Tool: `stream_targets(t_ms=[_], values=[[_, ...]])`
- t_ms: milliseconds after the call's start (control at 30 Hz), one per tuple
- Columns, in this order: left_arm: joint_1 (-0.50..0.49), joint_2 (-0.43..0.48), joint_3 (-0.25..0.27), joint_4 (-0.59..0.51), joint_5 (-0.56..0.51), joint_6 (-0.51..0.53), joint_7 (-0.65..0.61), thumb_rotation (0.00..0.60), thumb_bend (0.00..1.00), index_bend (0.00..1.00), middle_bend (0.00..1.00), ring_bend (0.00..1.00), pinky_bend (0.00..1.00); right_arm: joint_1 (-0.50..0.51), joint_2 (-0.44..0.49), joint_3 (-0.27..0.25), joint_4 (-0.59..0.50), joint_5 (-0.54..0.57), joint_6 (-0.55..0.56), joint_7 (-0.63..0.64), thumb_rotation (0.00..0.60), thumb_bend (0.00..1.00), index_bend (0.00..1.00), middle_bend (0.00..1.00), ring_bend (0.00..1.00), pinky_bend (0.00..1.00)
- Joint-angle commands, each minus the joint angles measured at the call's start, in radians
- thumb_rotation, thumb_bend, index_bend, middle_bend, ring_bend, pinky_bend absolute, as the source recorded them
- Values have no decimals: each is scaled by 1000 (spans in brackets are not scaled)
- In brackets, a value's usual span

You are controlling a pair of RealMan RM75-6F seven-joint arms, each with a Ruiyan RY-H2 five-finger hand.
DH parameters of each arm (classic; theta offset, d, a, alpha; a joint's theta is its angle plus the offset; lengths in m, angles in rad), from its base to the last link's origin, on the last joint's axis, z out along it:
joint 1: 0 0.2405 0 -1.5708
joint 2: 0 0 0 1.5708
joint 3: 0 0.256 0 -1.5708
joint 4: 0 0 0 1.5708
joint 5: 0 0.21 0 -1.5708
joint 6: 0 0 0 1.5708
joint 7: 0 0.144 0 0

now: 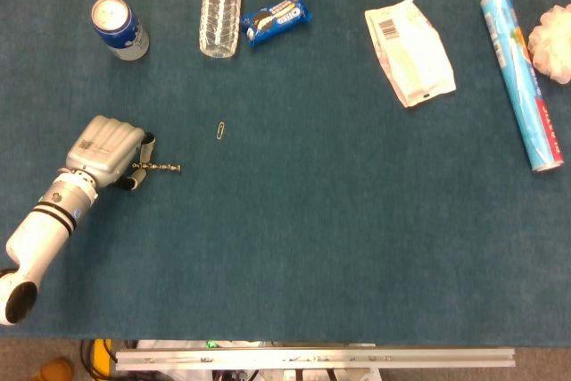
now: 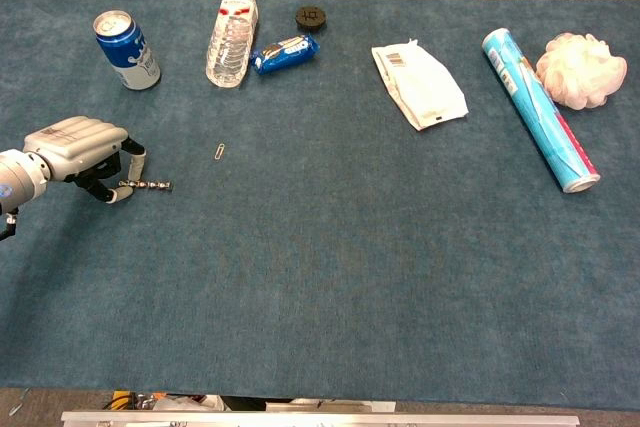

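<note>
left hand (image 1: 109, 151) near left edge of table (image 1: 294, 247), fingers curled down, pinching near end of small metal screw-like bit (image 1: 161, 167); looks like grasp step, bit still lying on cloth. bit's long axis runs left-right, roughly parallel to front edge, free tip pointing right toward table middle. next move, i'd judge: firm the pinch, lift straight up without letting thin rod roll or slip. paper clip (image 1: 219, 130) just beyond, nearer far edge. right hand not visible in either view.
</note>
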Motion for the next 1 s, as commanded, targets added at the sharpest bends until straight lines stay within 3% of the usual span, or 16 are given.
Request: stream_targets(t_ms=[33,433,1000], values=[[1,0,1,-1,-1,3,1,600,399,528,951,948,1000,-1,0,0,1,-1,2,2,600,259,398,391,371,552],[6,33,-8,-37,15,50,9,600,399,538,952,948,1000,-3,-4,2,10,-7,8,13,600,259,398,392,371,552],[-40,121,-77,-162,4,81,22,600,399,552,953,948,1000,-11,-5,6,19,-15,27,33,600,259,398,395,375,552]])
